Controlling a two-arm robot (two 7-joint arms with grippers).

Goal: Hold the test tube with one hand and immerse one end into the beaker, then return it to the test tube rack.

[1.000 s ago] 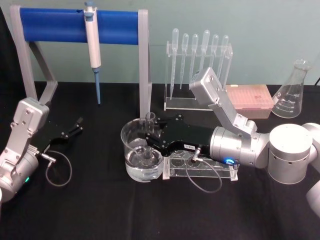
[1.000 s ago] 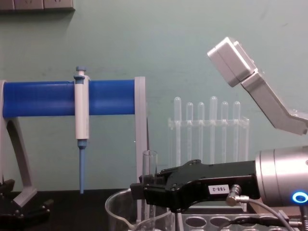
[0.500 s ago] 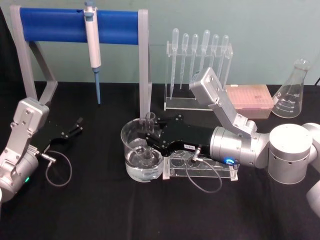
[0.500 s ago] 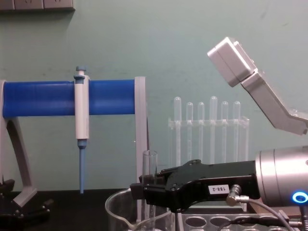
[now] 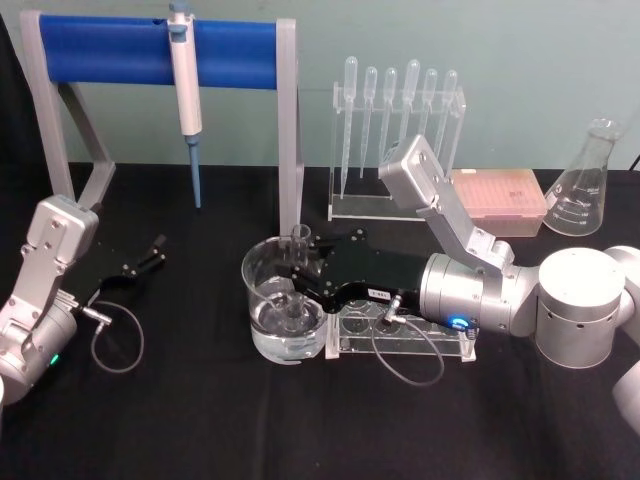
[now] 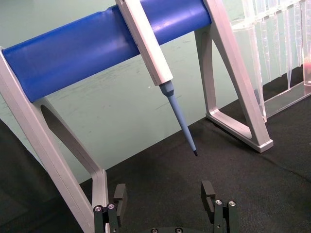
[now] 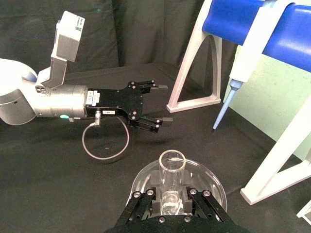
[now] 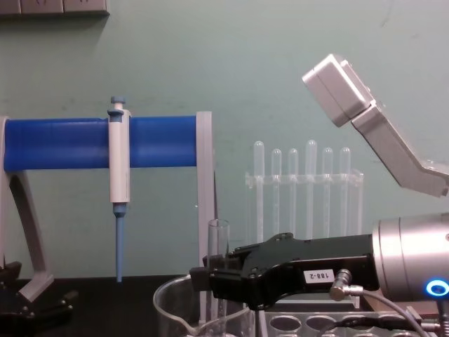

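Nothing has moved since the earlier pictures: both arms and the glassware sit as they did a second ago.

Farthest left, the left gripper (image 5: pixel 155 250) rests low over the black table (image 5: pixel 200 420), its fingers (image 6: pixel 209 191) spread apart with nothing between them. Beyond it stands the blue-barred stand (image 5: pixel 160 45), with a white and blue pipettor (image 5: pixel 185 85) hanging from the bar.

Toward the middle, the right gripper (image 5: pixel 298 272) reaches in from the right and is clamped on the test tube (image 5: pixel 297 240), which stands upright. The tube's open rim rises above the fingers (image 7: pixel 146 201); its lower end goes down below them into the beaker (image 5: pixel 262 290), and looks to reach the clear liquid at the bottom. The beaker sits directly under the gripper, on the table.

Just to the right of the beaker, under the gripper's black body, lies a clear tube rack (image 5: pixel 400 335). Behind the arm is a rack of thin pipettes (image 5: pixel 398 100), next a pink tip box (image 5: pixel 505 200), and at the far right a conical flask (image 5: pixel 585 185).
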